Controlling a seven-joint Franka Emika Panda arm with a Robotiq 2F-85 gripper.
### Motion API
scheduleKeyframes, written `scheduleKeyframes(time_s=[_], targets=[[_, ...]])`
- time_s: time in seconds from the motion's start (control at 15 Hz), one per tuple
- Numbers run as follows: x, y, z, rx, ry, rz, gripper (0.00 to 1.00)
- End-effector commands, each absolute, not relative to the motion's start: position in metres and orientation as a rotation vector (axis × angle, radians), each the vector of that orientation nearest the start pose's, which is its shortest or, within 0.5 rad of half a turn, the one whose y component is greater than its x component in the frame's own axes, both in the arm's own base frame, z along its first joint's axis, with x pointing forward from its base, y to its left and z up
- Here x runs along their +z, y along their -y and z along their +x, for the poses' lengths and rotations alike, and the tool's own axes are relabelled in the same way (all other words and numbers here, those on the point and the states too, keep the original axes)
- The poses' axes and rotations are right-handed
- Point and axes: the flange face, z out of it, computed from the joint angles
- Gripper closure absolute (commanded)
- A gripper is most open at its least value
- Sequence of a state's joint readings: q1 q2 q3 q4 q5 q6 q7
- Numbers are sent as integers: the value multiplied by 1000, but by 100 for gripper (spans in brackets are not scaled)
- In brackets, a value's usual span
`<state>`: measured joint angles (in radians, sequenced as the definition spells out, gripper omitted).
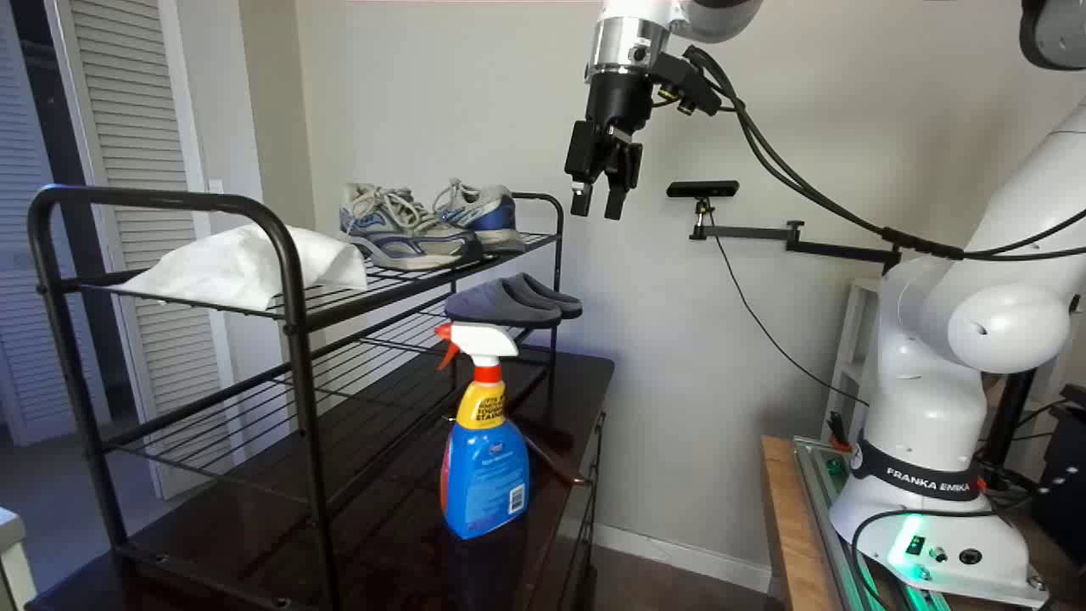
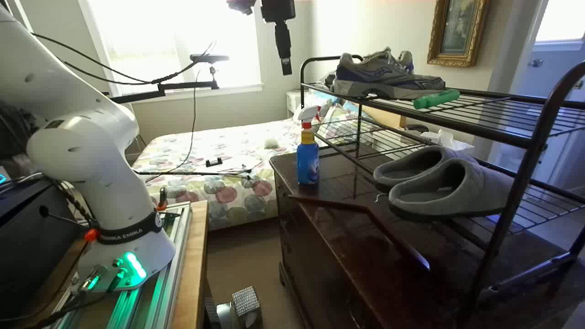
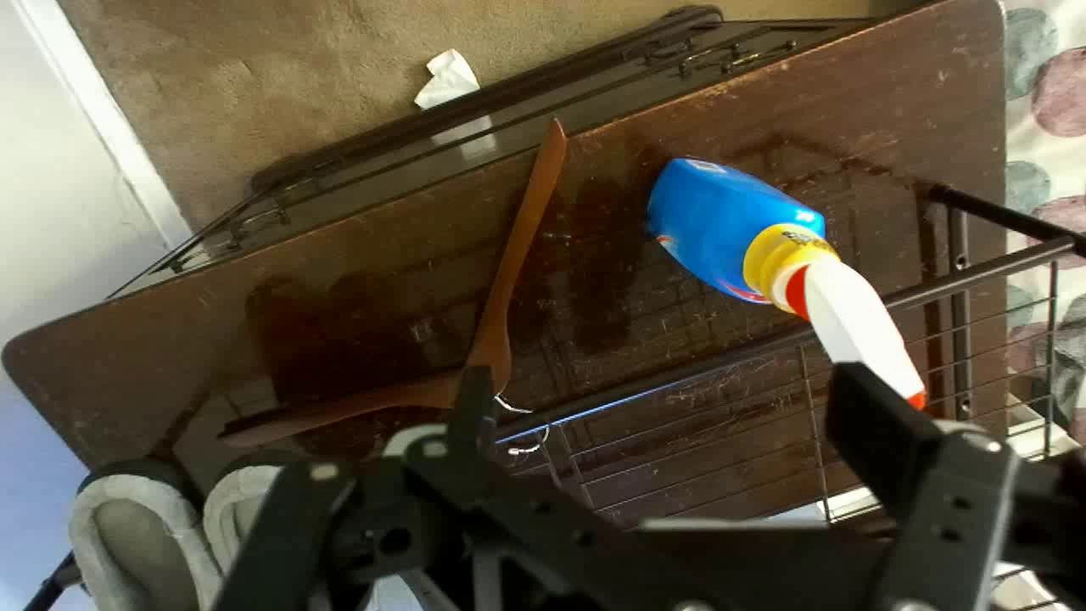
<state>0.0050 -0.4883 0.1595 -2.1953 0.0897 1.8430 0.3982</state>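
The tool [image 1: 597, 204] is black, with two blocky fingers [image 1: 580, 204] and round silver screws [image 3: 982, 441]. Above it sits a shiny silver collar [image 1: 628, 44]; black cables [image 1: 920, 243] run beside the tool. Well below, the smooth white arm [image 1: 925, 403] has a black band [image 1: 916, 477] lettered FRANKA EMIKA in white and a green light [image 2: 135, 265].

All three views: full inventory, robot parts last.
Dresser: one, brown, by bed
Rack: one, black, on dresser
Bottle: one, blue, on dresser
Hanger: one, brown, on dresser
Slippers: two, grey, rack's lower level
Sneakers: two, grey-blue, atop rack
Cloth: one, white, atop rack
Tube: one, green, atop rack
Bed: one, spotted white, by window
Picture: one, gold-framed, on wall
Cameras: two, black, on brackets
Table: one, tan, under arm
Arm: one, white, on table
Tool: one, black, midair, open
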Motion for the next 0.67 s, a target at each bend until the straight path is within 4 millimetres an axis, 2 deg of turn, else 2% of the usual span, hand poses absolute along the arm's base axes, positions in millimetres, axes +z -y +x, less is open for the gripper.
scheduleKeyframes(time_s=[0.0,0.4,0.47,0.6], targets=[[584,-87,411,-189,-409,-3061,0],[583,-87,412,-181,-420,-3056,0],[576,-85,417,-178,-562,-3012,0],[561,-80,423,-179,-735,-2979,0]])
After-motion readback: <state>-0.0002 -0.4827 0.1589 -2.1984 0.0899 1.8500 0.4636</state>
